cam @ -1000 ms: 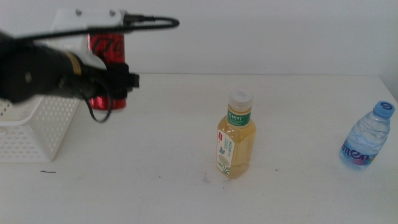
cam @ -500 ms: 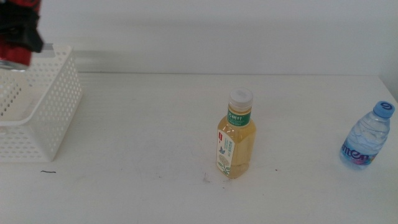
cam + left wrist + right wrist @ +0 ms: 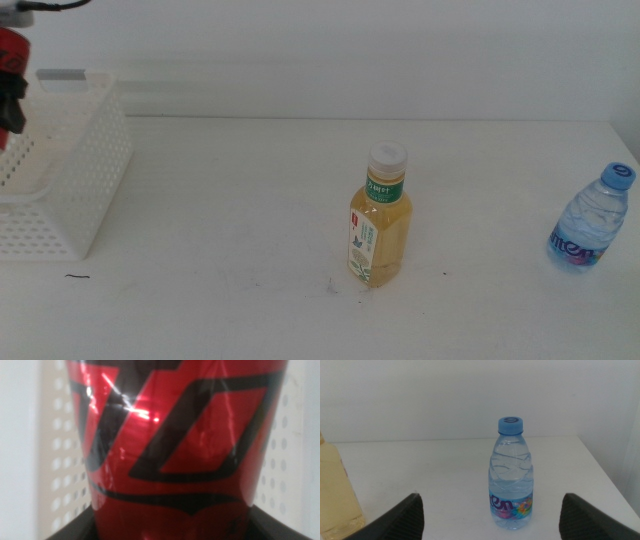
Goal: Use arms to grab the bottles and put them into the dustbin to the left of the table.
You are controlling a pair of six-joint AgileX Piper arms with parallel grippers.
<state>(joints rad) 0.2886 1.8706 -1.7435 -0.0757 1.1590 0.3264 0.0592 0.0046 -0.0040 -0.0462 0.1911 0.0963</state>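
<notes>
In the middle view, the left gripper (image 3: pixel 8 105) held the red can (image 3: pixel 12 52) over the white dustbin (image 3: pixel 75 190) at the table's (image 3: pixel 230 200) left edge, with the yellow tea bottle (image 3: pixel 380 225) mid-table and the water bottle (image 3: pixel 590 222) far right. The left wrist view showed its jaws pinching the can in front of the perforated basket wall (image 3: pixel 60 460). In the right wrist view, the right gripper (image 3: pixel 490 517) stood spread wide, facing the upright water bottle.

The red can (image 3: pixel 10 55) is cut off at the middle view's left edge.

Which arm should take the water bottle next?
Right. Its open gripper faces the water bottle head-on, while the left gripper is occupied holding the red can at the dustbin.
</notes>
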